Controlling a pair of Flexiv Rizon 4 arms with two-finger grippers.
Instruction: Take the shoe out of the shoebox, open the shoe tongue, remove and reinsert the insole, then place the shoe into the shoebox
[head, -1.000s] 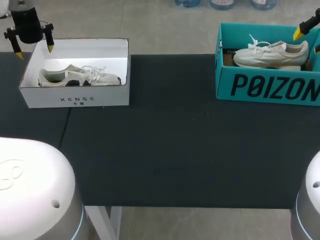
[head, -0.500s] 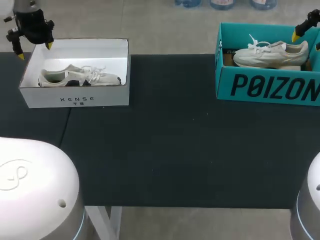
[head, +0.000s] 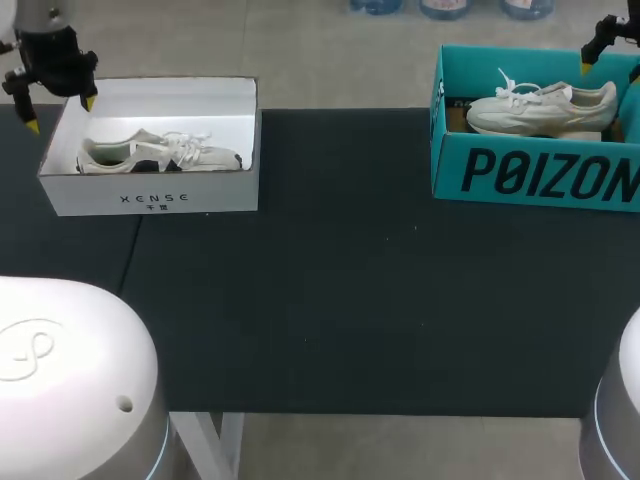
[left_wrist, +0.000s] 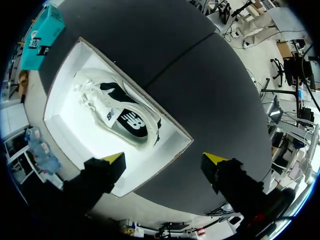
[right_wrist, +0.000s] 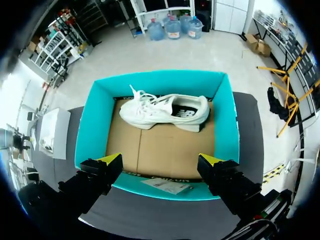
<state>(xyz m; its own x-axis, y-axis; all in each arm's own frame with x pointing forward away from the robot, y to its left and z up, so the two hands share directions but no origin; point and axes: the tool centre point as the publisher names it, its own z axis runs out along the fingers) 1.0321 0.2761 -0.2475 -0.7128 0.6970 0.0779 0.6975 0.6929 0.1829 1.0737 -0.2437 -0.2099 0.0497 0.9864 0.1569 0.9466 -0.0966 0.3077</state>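
Note:
A white shoebox stands at the table's far left with a white-and-black shoe lying on its side inside. My left gripper hovers open above the box's far-left corner; in the left wrist view the gripper is high over the box rim, with the shoe ahead of it. A teal shoebox at the far right holds a white shoe. My right gripper hangs open and empty above the teal box wall, the shoe ahead of it.
The dark table stretches bare between the two boxes. A paper slip lies on the teal box's front wall. The robot's white bases fill the near corners.
My left gripper has turned and shifted slightly left over the white box's far-left corner. My right gripper has come down and moved forward over the teal box. Both stayed open.

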